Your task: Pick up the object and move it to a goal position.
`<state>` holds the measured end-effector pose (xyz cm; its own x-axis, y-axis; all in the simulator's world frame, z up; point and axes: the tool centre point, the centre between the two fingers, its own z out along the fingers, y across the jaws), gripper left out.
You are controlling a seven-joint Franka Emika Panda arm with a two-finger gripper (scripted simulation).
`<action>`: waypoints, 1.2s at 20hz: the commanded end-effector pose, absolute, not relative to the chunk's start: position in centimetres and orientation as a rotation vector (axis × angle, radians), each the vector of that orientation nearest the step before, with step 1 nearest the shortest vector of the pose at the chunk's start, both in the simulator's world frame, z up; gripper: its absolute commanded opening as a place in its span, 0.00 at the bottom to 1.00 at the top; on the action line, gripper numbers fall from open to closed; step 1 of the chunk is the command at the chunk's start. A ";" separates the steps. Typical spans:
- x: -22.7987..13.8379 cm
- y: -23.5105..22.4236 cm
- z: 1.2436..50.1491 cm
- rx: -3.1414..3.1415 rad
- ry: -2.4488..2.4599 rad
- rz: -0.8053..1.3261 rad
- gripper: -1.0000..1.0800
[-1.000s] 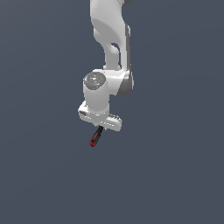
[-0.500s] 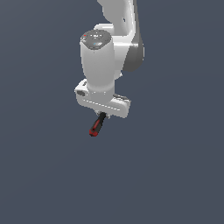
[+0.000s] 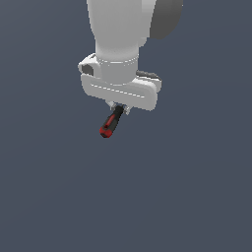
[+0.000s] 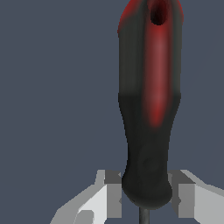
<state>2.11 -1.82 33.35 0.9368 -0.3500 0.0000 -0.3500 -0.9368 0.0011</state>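
The screwdriver [image 3: 110,124] has a chunky red-and-black handle. It hangs tilted from under my white gripper [image 3: 119,108], handle end pointing down toward the exterior view's left. In the wrist view the handle [image 4: 148,105] fills the frame, and the fingertips [image 4: 109,192] press on either side of its black narrow end, where a bit of thin shaft [image 4: 142,216] shows. The gripper is shut on the screwdriver and holds it in the air. The white arm [image 3: 123,34] fills the upper part of the exterior view.
A plain dark grey-blue surface [image 3: 187,187] lies all around and below. No other objects show.
The arm has come closer to the exterior camera and looks larger. The gripper has carried the screwdriver upward and slightly to the exterior view's right, still held.
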 end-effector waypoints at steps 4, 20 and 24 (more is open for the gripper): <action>2.6 -0.9 38.9 3.091 -0.558 0.000 0.00; 3.9 0.6 48.4 3.092 -0.557 0.000 0.00; 4.1 0.8 49.2 3.092 -0.557 0.000 0.00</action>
<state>4.01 0.73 48.85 0.9372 -0.3489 -0.0005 -0.3489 -0.9372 0.0004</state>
